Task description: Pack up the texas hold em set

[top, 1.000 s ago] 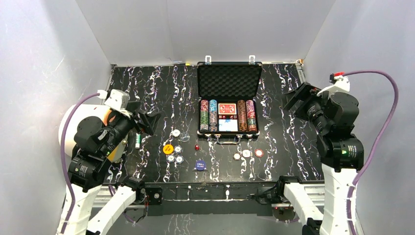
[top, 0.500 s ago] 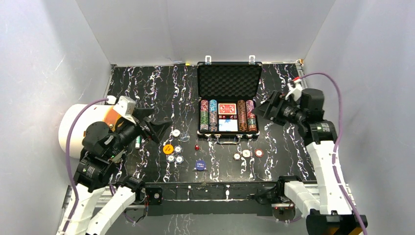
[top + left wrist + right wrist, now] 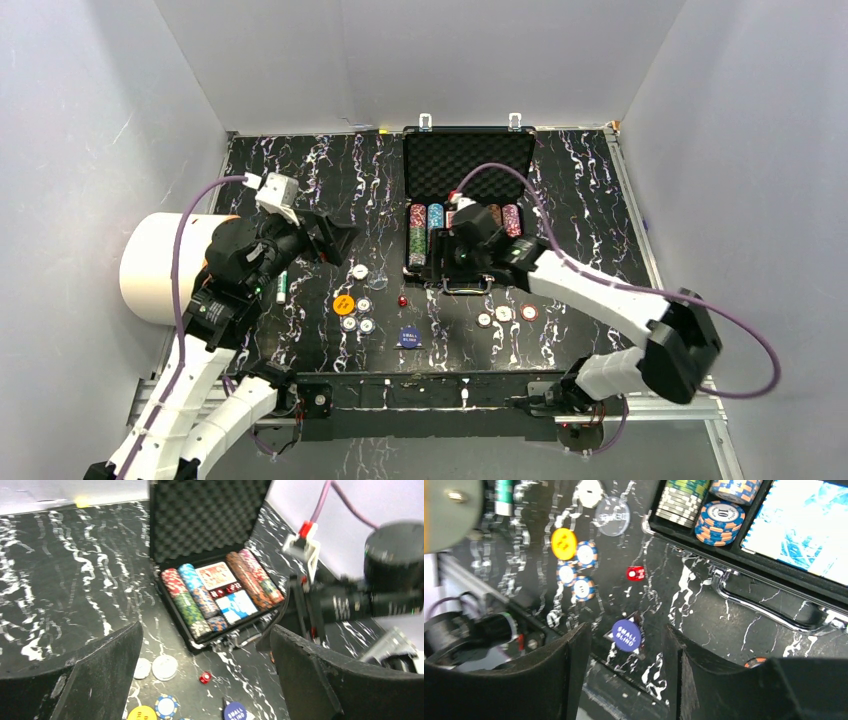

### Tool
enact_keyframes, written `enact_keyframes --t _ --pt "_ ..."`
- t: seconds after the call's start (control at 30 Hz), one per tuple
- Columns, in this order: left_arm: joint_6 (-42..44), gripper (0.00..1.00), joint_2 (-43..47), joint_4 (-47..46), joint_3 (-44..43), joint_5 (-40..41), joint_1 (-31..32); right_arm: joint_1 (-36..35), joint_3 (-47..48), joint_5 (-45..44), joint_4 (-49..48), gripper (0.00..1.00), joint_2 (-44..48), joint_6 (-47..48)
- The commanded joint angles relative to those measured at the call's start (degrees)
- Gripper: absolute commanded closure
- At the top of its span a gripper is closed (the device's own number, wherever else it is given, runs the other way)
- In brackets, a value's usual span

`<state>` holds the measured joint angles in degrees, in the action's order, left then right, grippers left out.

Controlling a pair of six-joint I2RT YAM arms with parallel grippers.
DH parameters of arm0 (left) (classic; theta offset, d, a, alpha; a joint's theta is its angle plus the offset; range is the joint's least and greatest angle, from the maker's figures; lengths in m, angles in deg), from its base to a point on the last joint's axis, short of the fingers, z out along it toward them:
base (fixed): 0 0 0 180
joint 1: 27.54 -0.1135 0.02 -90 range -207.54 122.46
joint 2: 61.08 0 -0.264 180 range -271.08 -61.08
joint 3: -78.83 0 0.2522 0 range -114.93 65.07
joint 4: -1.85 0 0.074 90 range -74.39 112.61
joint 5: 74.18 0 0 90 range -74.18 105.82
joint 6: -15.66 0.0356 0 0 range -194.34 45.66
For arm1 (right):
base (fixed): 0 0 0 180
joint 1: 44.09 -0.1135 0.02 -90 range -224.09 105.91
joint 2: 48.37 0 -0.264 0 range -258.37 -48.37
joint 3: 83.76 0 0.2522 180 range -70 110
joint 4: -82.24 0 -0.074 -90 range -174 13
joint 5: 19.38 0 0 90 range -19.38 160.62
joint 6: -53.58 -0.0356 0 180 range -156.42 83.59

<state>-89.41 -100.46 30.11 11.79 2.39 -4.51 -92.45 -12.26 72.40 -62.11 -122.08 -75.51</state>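
Observation:
The black briefcase (image 3: 467, 165) lies open at the back centre, with rows of poker chips (image 3: 190, 600) and a red card deck (image 3: 215, 575) in its foam tray. Loose on the table in front are a red die (image 3: 403, 300), a blue "small blind" button (image 3: 409, 337), a yellow button (image 3: 343, 304) among chips, and three chips (image 3: 505, 314). My right gripper (image 3: 626, 630) hovers open by the case handle (image 3: 769, 610), the blue button (image 3: 626, 635) on the table below its gap. My left gripper (image 3: 207, 632) hangs open and empty, left of the case.
A big white drum (image 3: 160, 265) lies against the left wall behind my left arm. A small green-and-white cylinder (image 3: 283, 288) rests beside it. The right arm stretches across the table from its base at the lower right. Grey walls close in on three sides.
My right arm has swung from the far right edge to the case's front, and its jaws have narrowed. My left arm has reached a little further towards the centre.

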Motion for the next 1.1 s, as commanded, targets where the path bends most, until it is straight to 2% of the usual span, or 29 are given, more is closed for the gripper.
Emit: enact_keyframes --t 0.0,0.2,0.43,0.57,0.77,1.07 --pt "-0.14 0.02 -0.02 -3.02 -1.71 11.85 0.18 -5.50 3.64 -11.16 -4.72 0.37 -7.00 -1.41" --pt "2.75 0.02 0.75 -5.30 -1.99 17.30 0.18 -9.63 8.40 -11.26 -4.64 0.35 -18.59 2.62" --pt "3.48 0.02 1.07 -6.88 -0.98 18.57 0.17 -12.13 15.71 -15.59 -0.14 0.35 -29.48 4.88" --pt "3.29 0.02 0.97 -6.47 -0.79 19.34 0.18 -12.99 17.45 -16.09 1.50 0.39 -32.03 5.46" --pt "3.29 0.02 0.89 -6.03 -0.52 20.05 0.17 -14.40 19.44 -14.95 2.66 0.50 -34.58 7.51" --pt "3.56 0.02 1.05 -5.01 -0.44 20.63 0.18 -15.33 22.20 -19.15 6.48 0.54 -38.08 5.92"
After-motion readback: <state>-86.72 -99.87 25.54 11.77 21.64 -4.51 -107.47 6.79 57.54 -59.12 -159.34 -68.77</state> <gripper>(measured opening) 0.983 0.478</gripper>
